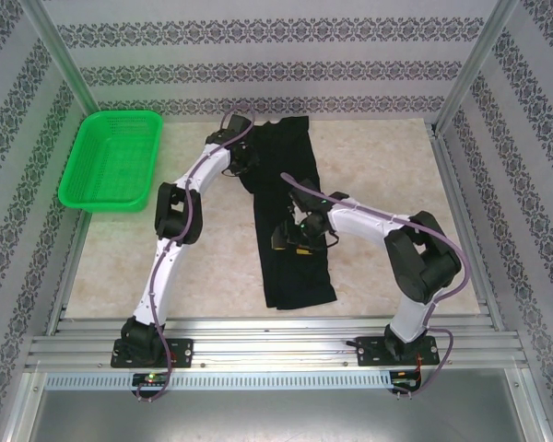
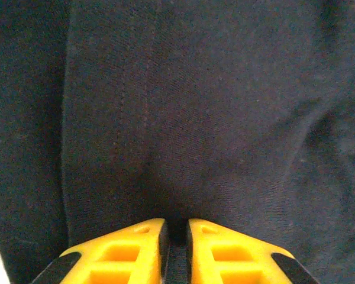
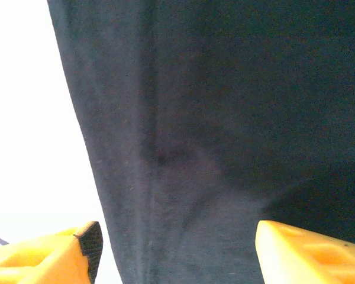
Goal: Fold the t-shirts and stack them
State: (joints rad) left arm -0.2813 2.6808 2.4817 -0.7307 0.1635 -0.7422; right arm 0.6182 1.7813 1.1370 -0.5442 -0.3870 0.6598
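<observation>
The black t-shirt (image 1: 295, 276) lies down the middle of the table (image 1: 203, 267), folded lengthwise into a long narrow strip that runs from the far edge back toward my bases; both my arms are bent in over it. My left gripper (image 1: 244, 164) is out at the far end of the strip, on its left side; seen from my left wrist, the two yellow fingers are drawn in close with only a thin slit between them, dark cloth sits in that slit, and faint creases in the fabric run toward it, so I am pinching a fold of the t-shirt there. My right gripper (image 1: 295, 235) is over the middle of the strip; from my right wrist the fingers stand wide apart and grasp nothing, one of them over the pale tabletop just past the cloth's edge, the other over the cloth itself (whether the tips touch the surface I cannot tell). A stitched seam runs along the fabric in both wrist views; the cloth between my right fingers is flat, with one small dimple in it. The green mesh basket (image 1: 111, 161) sits at the far left corner of the table, well apart from the t-shirt.
</observation>
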